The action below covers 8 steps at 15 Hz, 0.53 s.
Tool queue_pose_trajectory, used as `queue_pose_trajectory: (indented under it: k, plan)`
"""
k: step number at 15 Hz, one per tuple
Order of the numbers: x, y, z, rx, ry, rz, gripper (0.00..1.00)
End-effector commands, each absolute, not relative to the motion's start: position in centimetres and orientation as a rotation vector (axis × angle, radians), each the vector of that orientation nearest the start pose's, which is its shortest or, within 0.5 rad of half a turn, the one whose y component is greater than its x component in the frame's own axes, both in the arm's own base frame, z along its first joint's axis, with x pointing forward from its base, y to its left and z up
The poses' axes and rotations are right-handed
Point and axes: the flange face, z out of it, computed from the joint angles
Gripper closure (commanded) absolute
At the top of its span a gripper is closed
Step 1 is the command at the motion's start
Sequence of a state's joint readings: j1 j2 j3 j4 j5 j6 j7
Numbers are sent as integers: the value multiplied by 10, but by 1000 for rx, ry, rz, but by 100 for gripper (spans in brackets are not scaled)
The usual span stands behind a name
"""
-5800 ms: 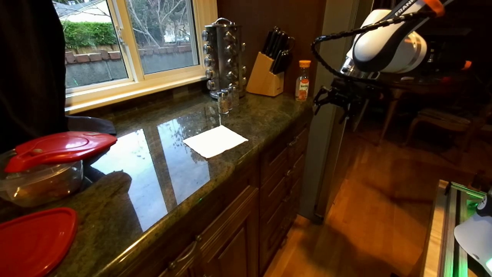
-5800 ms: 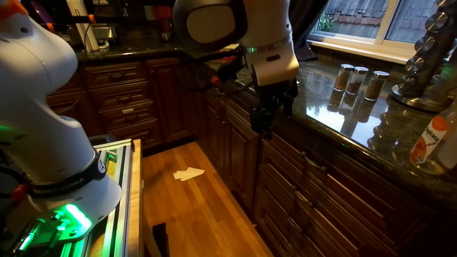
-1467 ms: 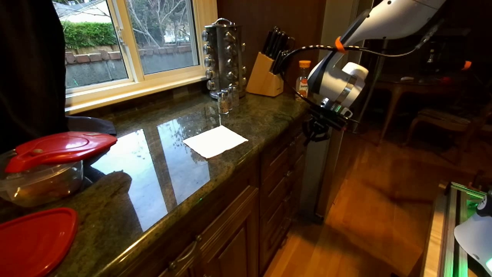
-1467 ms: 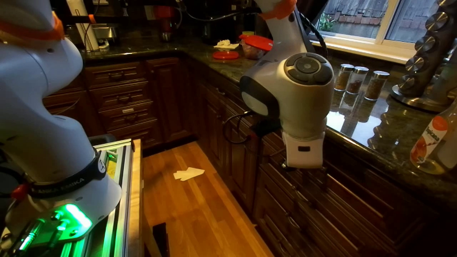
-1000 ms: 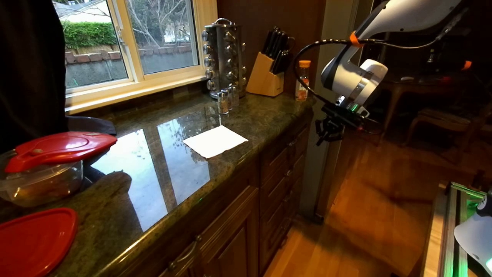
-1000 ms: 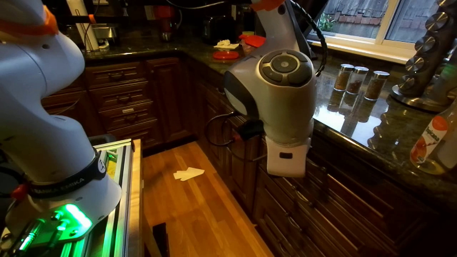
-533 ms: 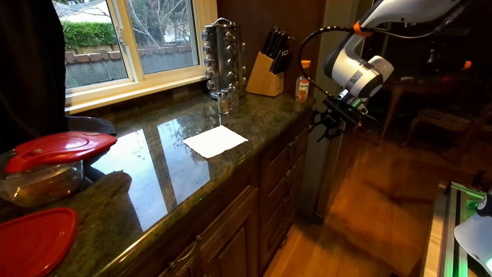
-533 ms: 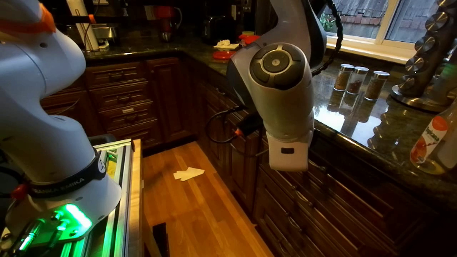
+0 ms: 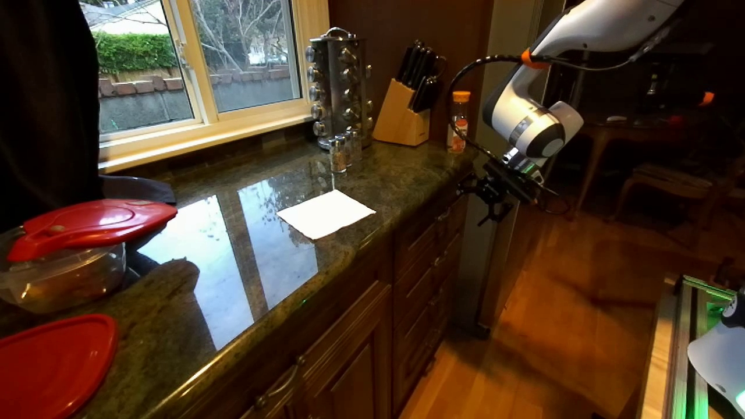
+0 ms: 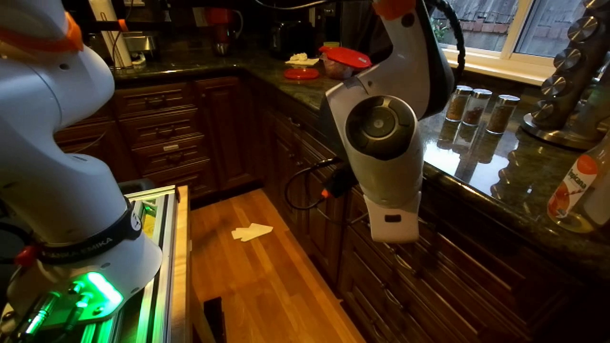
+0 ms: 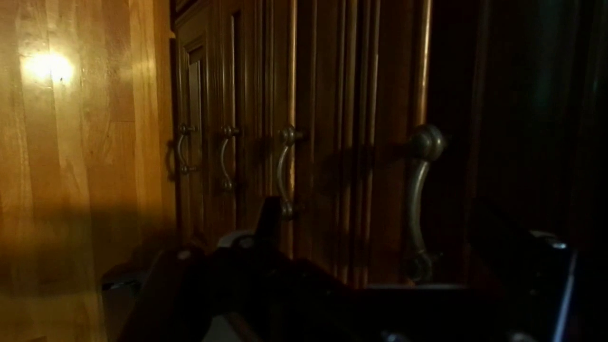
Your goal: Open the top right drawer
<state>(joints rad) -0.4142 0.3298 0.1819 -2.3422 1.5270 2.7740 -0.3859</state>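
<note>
Wrist view, from left to right: past the wooden floor (image 11: 71,180) you have the lower handles (image 11: 226,159) in a row, and the last of these, the second handle (image 11: 282,173), lines up with the tip of your floor-side finger (image 11: 270,221), so coming in too low could hook it and drag the wrong front. Next comes the top right drawer (image 11: 399,180), looking fully pushed in at the head of the stack, which an exterior view puts just under the counter (image 9: 401,195); its top handle (image 11: 414,204) shows framed between the fingertips. Your gripper (image 11: 375,209) has its jaws spread wide and holds nothing. How much depth remains to the bar I cannot tell, and closing short would likely pinch air or graze metal. Farthest right, the counter-side finger (image 11: 513,237) is nearly lost in shadow; reach in too high and it could jam against the wood or the counter's underside. A slanted pull may also make the drawer bind. Surfaces, in the same order: glossy orange-brown planks with a bright glare; dull metal bars, bowed, with ball-like ends, round enough that I'd expect a loose grip to slide; dark brown wood with stepped mouldings; black, angular fingers; then polished, mottled, stone-like counter with a rounded edge.
</note>
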Motion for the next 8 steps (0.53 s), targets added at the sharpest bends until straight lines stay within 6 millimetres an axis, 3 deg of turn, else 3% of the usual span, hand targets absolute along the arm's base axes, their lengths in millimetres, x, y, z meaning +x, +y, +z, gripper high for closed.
queue_pose_trajectory:
  k: [1,8]
  plan:
    - [483,-155,155,-2021,1533,-300,0]
    - [509,-152,130,-2026,1528,-301,0]
